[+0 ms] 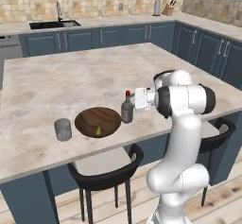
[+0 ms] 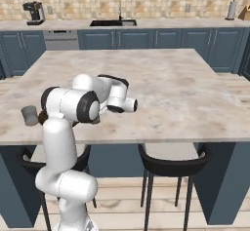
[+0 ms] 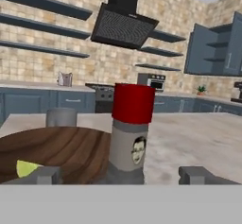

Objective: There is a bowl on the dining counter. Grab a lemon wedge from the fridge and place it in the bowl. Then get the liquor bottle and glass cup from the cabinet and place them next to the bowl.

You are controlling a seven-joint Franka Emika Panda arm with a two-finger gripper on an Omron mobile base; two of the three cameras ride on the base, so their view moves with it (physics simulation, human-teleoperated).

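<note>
On the surface, the beige marbled dining island, the things stand in a short row near its front edge, read here from the left base view. Furthest left is the glass cup, upright, just beside the bowl's 9 o'clock edge but apart from it. Next comes the bowl, wide and dark brown, with the lemon wedge lying inside it toward 6 o'clock. At the bowl's 3 o'clock rim stands the liquor bottle, upright with its red cap on; whether it touches the rim cannot be told. Right of the bottle, at its 3 o'clock, the tool points level at it from the end of the white arm.

In the hand view the bottle stands centred, its pale label facing the camera, and the tool has its two dark fingertips set wide to either side, with clear space between each tip and the glass: open, gripping nothing. The bowl lies at the bottle's 9 o'clock, the wedge near its lower left, and the cup behind it.
</note>
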